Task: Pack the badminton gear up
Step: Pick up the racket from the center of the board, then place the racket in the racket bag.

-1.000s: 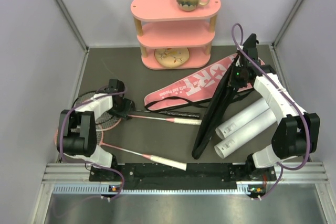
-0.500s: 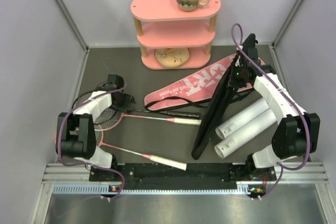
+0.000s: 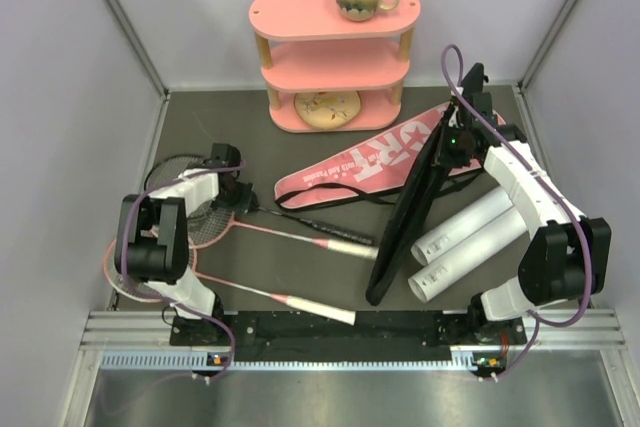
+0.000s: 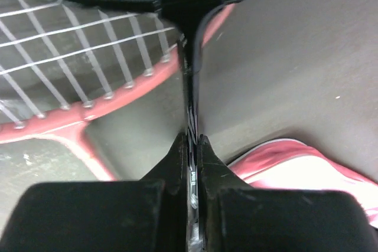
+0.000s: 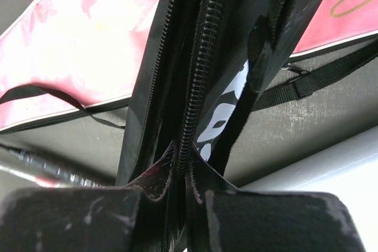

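Gripping the thin shaft of the black racket [image 4: 190,87], the left gripper [image 4: 190,140] is closed at the left, above a pink racket [image 4: 59,121]. A pink bag [image 3: 350,162] lies in the middle. Further right, the right gripper [image 5: 180,151] pinches the zipper edge of the black bag [image 3: 410,207], beside two white tubes [image 3: 465,237].

Bare table [image 3: 300,272] lay open between the shafts of the pink rackets [image 3: 345,244] near the front, and in the back left corner. The pink bag [image 3: 350,169] crossed the middle slantwise. Beside it the black bag [image 3: 405,222] stood on edge, walling off the white tubes [image 3: 470,237]. The shelf [image 3: 335,57] blocked the back centre, and the black racket [image 3: 170,169] crowded the left.
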Controlling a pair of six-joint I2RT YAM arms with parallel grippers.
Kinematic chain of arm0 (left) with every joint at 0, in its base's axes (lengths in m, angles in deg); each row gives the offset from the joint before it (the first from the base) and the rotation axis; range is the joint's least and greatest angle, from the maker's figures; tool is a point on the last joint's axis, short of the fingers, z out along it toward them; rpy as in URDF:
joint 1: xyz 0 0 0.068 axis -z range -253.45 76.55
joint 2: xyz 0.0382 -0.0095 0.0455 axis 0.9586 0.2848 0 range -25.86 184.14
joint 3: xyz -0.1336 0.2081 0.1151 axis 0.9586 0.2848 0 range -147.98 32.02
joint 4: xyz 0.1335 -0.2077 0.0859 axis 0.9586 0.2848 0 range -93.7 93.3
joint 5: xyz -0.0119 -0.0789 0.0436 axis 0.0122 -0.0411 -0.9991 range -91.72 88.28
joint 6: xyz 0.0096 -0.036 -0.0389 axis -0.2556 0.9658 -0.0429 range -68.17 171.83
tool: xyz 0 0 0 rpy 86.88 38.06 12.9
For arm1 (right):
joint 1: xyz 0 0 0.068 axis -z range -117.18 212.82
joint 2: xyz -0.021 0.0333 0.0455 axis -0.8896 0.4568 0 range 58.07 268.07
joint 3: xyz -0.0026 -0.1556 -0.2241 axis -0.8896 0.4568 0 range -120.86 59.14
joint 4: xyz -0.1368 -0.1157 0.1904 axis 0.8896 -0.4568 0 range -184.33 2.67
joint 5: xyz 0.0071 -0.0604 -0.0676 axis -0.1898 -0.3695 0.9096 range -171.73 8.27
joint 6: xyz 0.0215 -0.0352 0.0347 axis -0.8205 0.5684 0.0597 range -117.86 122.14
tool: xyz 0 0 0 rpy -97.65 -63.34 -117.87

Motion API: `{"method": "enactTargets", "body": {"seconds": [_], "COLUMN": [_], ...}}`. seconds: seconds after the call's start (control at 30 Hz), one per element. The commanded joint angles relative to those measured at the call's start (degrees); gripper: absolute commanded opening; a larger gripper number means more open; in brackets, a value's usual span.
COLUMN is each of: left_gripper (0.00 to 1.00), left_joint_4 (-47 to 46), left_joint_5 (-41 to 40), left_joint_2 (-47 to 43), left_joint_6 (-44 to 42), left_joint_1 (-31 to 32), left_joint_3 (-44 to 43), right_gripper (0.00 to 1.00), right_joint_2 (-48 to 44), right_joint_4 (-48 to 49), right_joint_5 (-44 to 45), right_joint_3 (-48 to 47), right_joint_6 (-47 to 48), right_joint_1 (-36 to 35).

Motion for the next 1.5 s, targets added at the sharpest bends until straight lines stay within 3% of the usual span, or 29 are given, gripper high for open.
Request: {"method": "enactTargets", "body": {"seconds": [0.0, 0.2, 0.27, 0.3, 0.33, 0.4, 0.43, 0.47, 0.53, 0.6, 0.7, 0.87, 0.97, 1.2, 1.47], "left_gripper": [0.0, 0.0, 0.0, 0.0, 0.0, 0.0, 0.0, 0.0, 0.0, 0.0, 0.0, 0.0, 0.0, 0.0, 0.0], "left_joint_4": [0.44, 2.11, -1.82, -11.16, -13.34, -17.03, -14.88, -11.2, -1.04, 2.53, 9.82, 27.01, 36.26, 38.67, 41.31], "left_joint_5": [-8.5, -9.59, -2.85, 3.71, 11.35, 19.38, 25.6, 25.84, 20.78, 7.26, -6.48, -15.55, -22.57, -34.18, -44.99], "left_joint_2": [-8.76, -28.8, -35.39, -37.33, -40.13, -40.25, -37.46, -35.61, -30.79, -28.31, -21.9, -4.77, 4.99, 13.97, 19.34], "left_joint_6": [-6.89, -17.7, -24.36, -28.22, -31.65, -35.01, -40.77, -44.4, -54.22, -58.04, -62.97, -70.88, -72.65, -72.38, -70.19], "left_joint_1": [0.57, 0.74, 0.83, 0.83, 1.18, 3.62, 5.12, 7.66, 18.37, 28.97, 36.57, 41.43, 45.12, 53.46, 57.95], "left_joint_3": [2.22, 3.21, 3.72, 5.56, 5.92, 4.36, 2.17, -0.81, -10.04, -17.25, -29.11, -51.59, -59.26, -60.43, -58.85], "right_gripper": [0.0, 0.0, 0.0, 0.0, 0.0, 0.0, 0.0, 0.0, 0.0, 0.0, 0.0, 0.0, 0.0, 0.0, 0.0], "right_joint_2": [-1.85, -0.62, -0.44, -0.18, 0.0, 0.7, 0.79, 0.96, 1.66, 2.8, 4.21, 4.48, 4.13, 1.32, -1.06], "right_joint_4": [2.46, 2.81, 2.9, 3.33, 3.77, 5.52, 6.4, 7.8, 11.49, 12.91, 13.8, 13.62, 14.67, 17.4, 16.96], "right_joint_5": [-0.28, 3.59, 2.98, 2.11, 0.36, -1.58, -2.64, -3.08, -6.31, -10.01, -13.02, -13.37, -12.14, -7.58, -4.23], "right_joint_3": [0.05, -1.18, -1.36, -1.54, -1.54, -1.27, -1.27, -0.93, 0.48, 0.4, -1.35, -3.82, -3.82, -1.63, -1.36], "right_joint_6": [-0.21, -0.04, -0.04, -0.21, -0.48, -1.53, -1.79, -1.71, -3.28, -6.43, -8.47, -10.32, -11.72, -18.58, -22.88], "right_joint_1": [-0.59, -0.59, -0.5, -0.41, -0.33, 0.55, 0.55, 0.73, 2.39, 5.28, 7.23, 10.82, 11.63, 12.15, 12.15]}}
